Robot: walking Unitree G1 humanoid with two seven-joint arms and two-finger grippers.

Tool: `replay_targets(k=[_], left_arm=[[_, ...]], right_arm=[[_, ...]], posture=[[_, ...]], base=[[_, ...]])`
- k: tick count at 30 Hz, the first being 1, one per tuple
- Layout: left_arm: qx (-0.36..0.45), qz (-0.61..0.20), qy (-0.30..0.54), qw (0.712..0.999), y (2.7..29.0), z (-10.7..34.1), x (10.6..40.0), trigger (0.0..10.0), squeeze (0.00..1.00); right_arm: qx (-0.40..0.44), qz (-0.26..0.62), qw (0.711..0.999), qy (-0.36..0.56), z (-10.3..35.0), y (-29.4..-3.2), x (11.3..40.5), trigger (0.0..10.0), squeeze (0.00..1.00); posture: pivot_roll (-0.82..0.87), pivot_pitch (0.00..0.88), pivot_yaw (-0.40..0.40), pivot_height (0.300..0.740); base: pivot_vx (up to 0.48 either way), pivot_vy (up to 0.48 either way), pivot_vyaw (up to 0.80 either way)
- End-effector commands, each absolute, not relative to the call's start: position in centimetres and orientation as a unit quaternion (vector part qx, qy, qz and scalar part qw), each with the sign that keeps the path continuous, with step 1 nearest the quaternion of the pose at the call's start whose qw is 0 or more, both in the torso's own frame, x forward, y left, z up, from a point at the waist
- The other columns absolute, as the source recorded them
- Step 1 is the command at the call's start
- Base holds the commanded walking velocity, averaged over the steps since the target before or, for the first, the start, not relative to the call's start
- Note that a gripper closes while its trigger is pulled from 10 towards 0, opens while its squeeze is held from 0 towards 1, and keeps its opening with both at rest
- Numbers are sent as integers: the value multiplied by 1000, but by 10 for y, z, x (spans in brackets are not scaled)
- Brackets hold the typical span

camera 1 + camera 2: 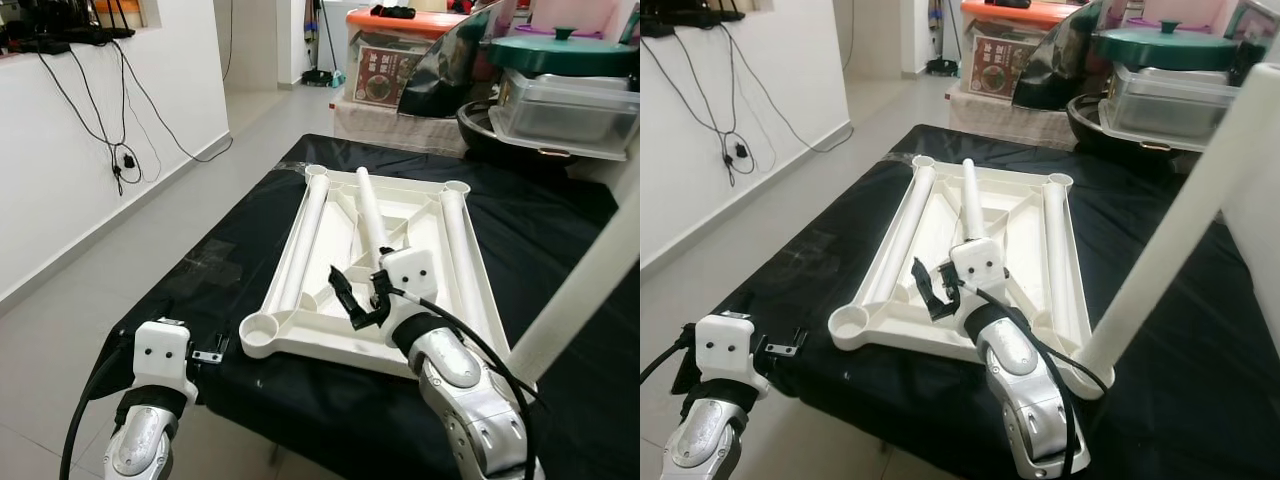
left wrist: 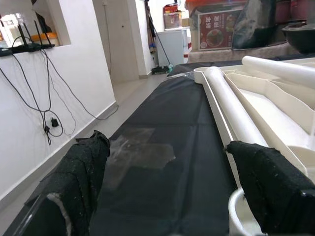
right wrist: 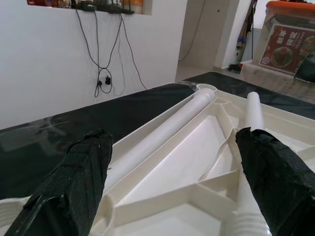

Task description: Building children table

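While the white tabletop (image 1: 375, 270) lies upside down on the black-covered desk (image 1: 250, 230), both arms reach over the near edge.
Tabletop: flat on the desk, ribbed underside up, a round socket at each corner.
Left leg (image 1: 303, 240): white tube lying along the tabletop's left side, its far end at the far left socket.
Right leg (image 1: 462, 255): white tube lying along the right side.
Middle leg (image 1: 370, 210): white tube lying lengthwise in the centre, its near end beside the right arm's wrist block.
Standing leg (image 1: 1170, 235): white tube rising at a tilt from the near right socket.
Right gripper (image 1: 360, 295): above the tabletop's near middle, jaws wide apart, holding nothing.
Left gripper (image 1: 210, 350): near the desk's near left edge, just beside the near left socket (image 1: 262, 330), jaws wide, holding nothing.
Background: white wall with hanging cables (image 1: 110, 120) on the left; boxes and a green-lidded pot (image 1: 560, 50) at the far side.
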State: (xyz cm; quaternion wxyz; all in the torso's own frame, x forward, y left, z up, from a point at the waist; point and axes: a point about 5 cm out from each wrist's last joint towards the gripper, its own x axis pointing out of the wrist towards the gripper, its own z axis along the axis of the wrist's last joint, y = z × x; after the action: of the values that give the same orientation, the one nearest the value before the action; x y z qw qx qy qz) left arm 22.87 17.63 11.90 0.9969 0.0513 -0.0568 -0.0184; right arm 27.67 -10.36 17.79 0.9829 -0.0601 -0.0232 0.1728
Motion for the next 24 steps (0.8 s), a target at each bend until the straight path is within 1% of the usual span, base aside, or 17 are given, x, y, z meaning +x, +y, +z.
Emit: replay_targets(k=[1,19,24], left_arm=[[49,-24,-51,997,175,115,228,10000,0],[47,-30,-53,997,173,115,229,10000,0],[49,-27,-53,997,174,114,228,10000,0]], right_arm=[[-65,166,984,-24,176,-107,278,10000,0],[-69,155,985,-26,176,-111,279,10000,0],[-61,156,986,-15,174,-111,278,10000,0]], posture=[[128,0,-60,740],[118,0,-59,740],[115,0,-61,740]], base=[[319,0,0],[317,0,0],[0,0,0]])
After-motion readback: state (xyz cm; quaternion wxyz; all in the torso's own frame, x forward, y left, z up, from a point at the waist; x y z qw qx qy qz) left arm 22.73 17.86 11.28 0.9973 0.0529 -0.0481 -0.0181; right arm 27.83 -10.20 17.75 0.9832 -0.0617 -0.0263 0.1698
